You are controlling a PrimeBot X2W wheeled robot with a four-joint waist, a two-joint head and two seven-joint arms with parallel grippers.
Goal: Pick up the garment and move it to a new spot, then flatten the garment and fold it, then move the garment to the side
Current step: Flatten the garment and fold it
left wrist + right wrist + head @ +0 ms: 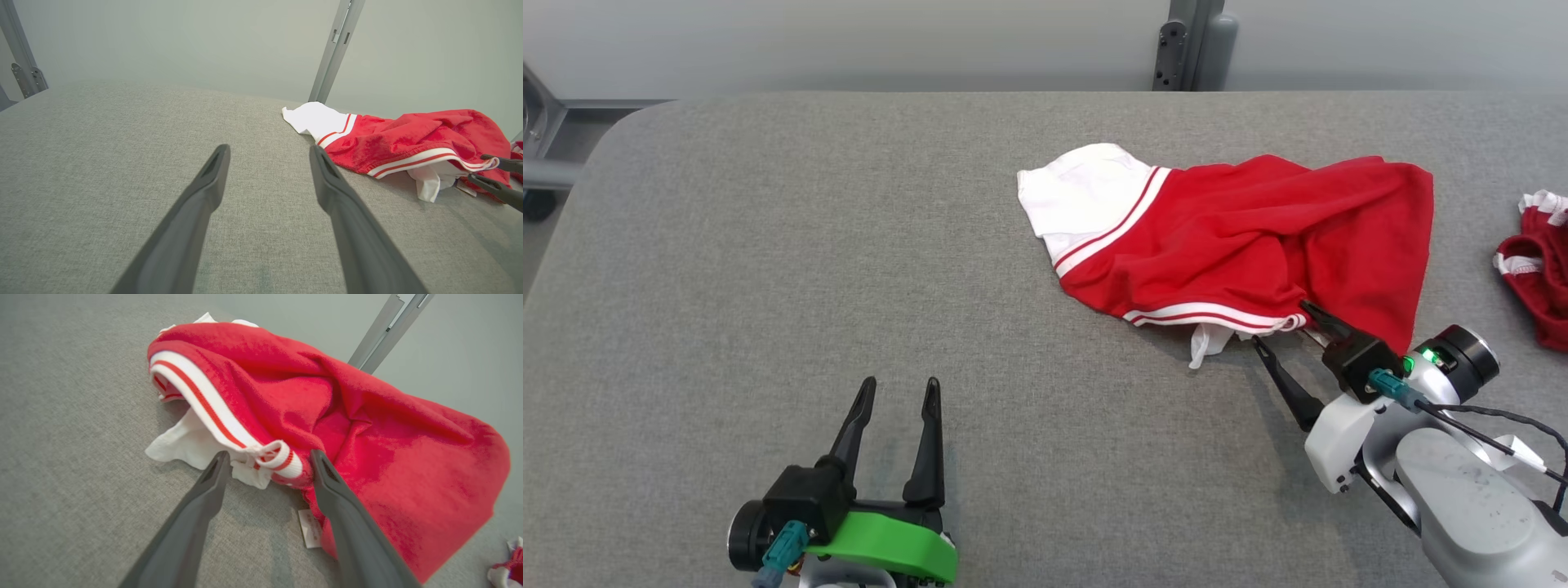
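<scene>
Broadly, the grey tabletop (768,245) is bare across its whole left half and near centre, which looks like ample room for a new spot and for spreading cloth out. The red-and-white garment (1241,237) lies crumpled on the far right part. Its white section points left and its red body is bunched in folds towards the right. It looks neither flattened nor folded, so I judge the task to be at its first step, with the pick-up not yet made and everything after it left to do.

The right fingers (1282,384) are spread wide at the garment's near edge. They straddle the striped hem corner (282,457), and one tip is against the red cloth, but nothing is clamped. The left fingers (927,441) are also spread wide and empty, low over bare cloth at the near left, well apart from the garment.

A second red garment (1539,269) sits at the right edge, near the first. A move leftward seems safer than one to the right. A metal post (1188,45) stands beyond the far edge. A small white label (309,528) lies between the right fingers.
</scene>
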